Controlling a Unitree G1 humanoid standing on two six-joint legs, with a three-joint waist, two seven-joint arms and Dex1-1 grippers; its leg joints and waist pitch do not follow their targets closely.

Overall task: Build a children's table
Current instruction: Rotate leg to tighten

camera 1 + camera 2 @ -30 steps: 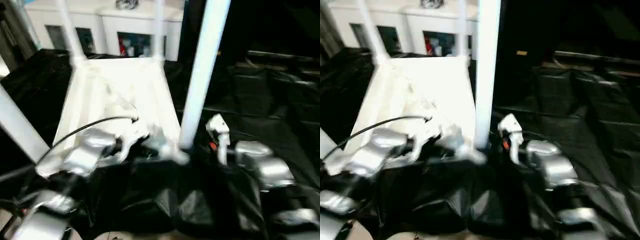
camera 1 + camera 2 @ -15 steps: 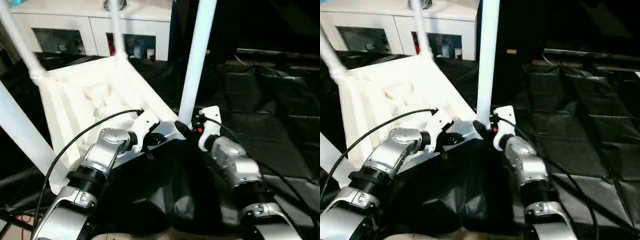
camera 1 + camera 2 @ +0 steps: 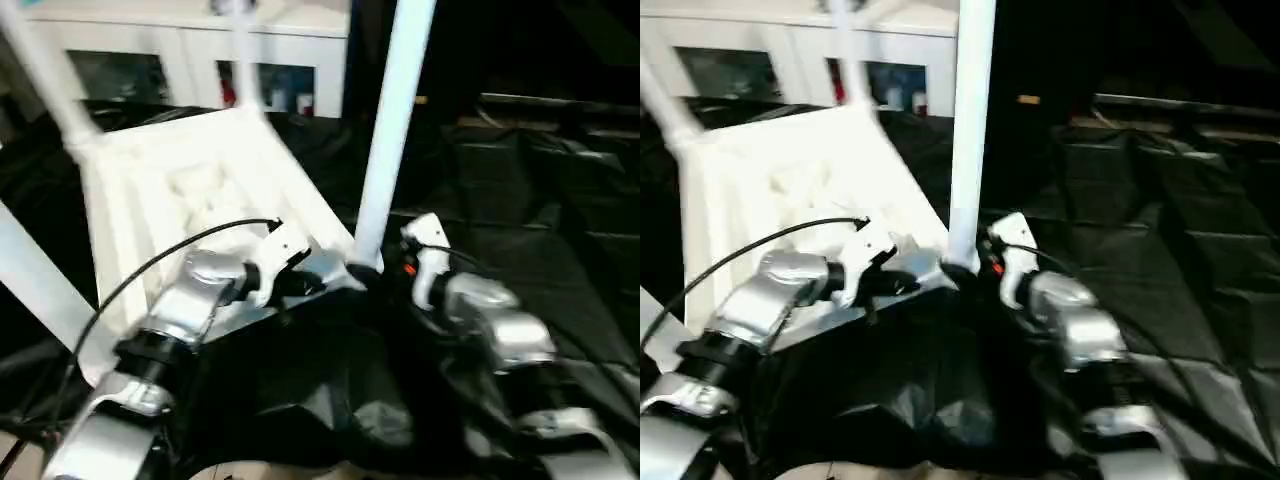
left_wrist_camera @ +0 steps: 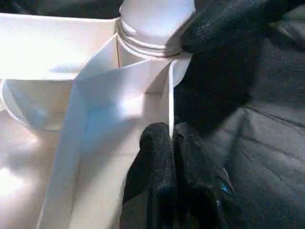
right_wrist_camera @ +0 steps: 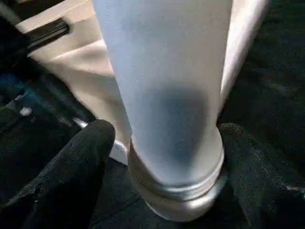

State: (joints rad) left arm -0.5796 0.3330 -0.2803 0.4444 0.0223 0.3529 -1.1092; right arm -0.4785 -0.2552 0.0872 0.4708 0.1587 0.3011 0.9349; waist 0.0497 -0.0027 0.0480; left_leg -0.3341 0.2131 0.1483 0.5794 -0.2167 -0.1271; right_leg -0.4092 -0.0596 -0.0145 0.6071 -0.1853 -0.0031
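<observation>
You've got the white plastic ribbed tabletop (image 3: 190, 190) lying upside down on the black sheet (image 3: 540, 200), tilted. Your left hand (image 4: 171, 138) is pinched shut on a thin rib wall by the near corner. Your right hand (image 5: 162, 143) straddles the base of the white tubular leg (image 3: 385, 150) standing upright there, fingers on both sides

Black sheeting (image 3: 560, 230) over floor; white glass-door cabinet (image 3: 200, 60) behind, contents blurred.
</observation>
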